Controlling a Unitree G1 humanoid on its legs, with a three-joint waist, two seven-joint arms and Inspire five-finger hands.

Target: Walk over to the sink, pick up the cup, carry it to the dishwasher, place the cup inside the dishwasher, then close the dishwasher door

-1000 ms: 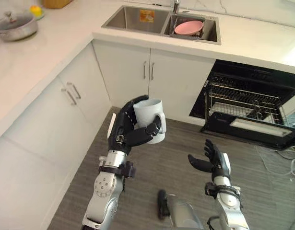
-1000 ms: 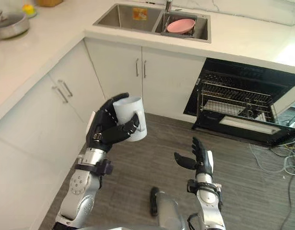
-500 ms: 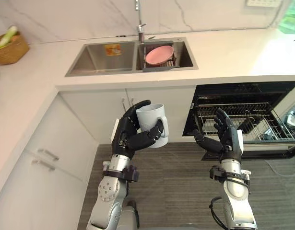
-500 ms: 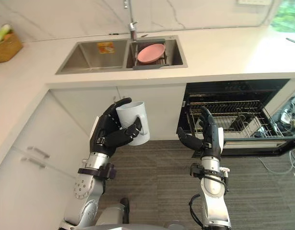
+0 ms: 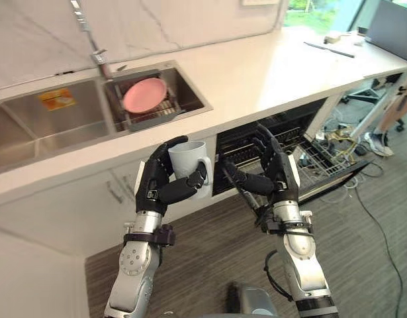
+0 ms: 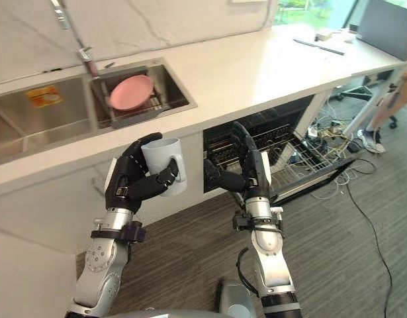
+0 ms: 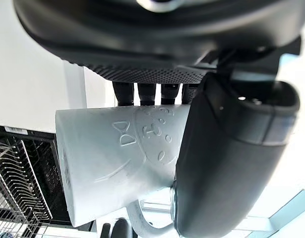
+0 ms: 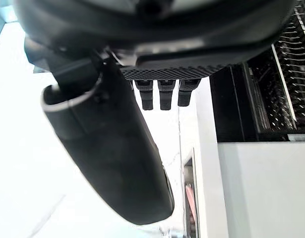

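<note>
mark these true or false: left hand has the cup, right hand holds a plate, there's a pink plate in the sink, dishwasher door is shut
1. The left hand is curled round the white cup. True.
2. The right hand holds a plate. False: its fingers are spread and it holds nothing.
3. A pink plate lies in the sink. True.
4. The dishwasher door is shut. False: it hangs open, and the wire rack shows.
</note>
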